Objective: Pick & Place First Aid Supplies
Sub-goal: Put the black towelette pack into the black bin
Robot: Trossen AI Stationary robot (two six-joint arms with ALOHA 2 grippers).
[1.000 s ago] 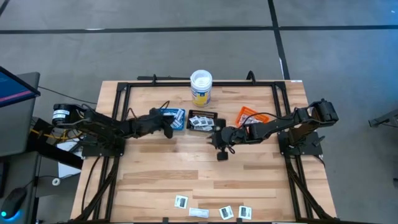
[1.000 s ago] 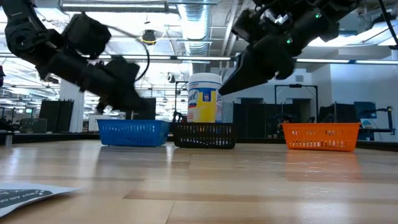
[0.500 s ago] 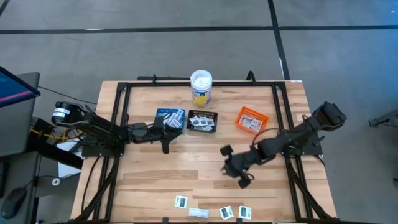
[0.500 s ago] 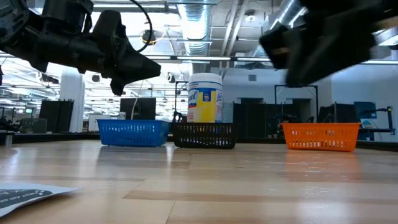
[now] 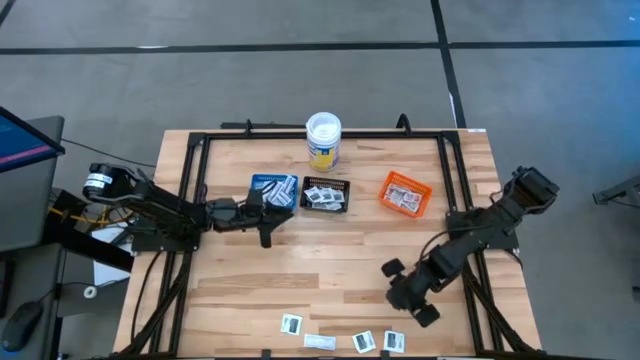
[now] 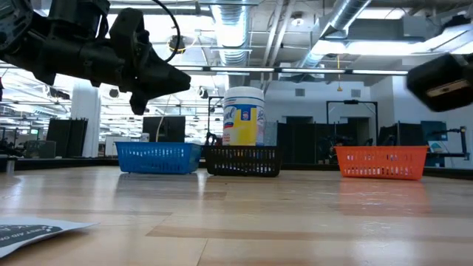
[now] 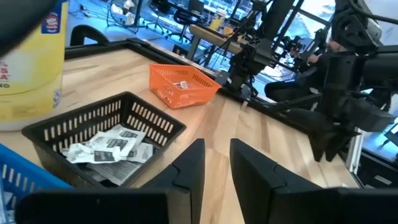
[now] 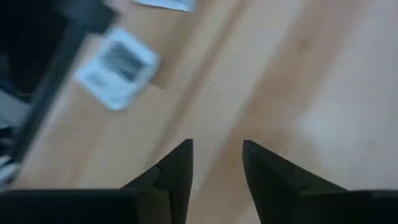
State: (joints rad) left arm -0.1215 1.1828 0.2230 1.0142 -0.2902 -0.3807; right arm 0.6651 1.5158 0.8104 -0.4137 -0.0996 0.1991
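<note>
High view: loose packets lie along the desk near edge, others fill the black tray, beside the blue tray and tub. Right pincer hovers near them, fingers apart, empty. Left pincer, slightly parted, waits by the blue tray.

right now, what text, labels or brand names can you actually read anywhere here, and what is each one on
None can be read whole.
Yellow-labelled tub: blue brand mark, too small to read.
Same tub in the left wrist view: only cut-off letter fragments at the frame edge, not readable.
Packets in the black basket: dark print, too small.
Packet on the table: dark mark, blurred.
Paper at the table's near edge: print too slanted to read.
</note>
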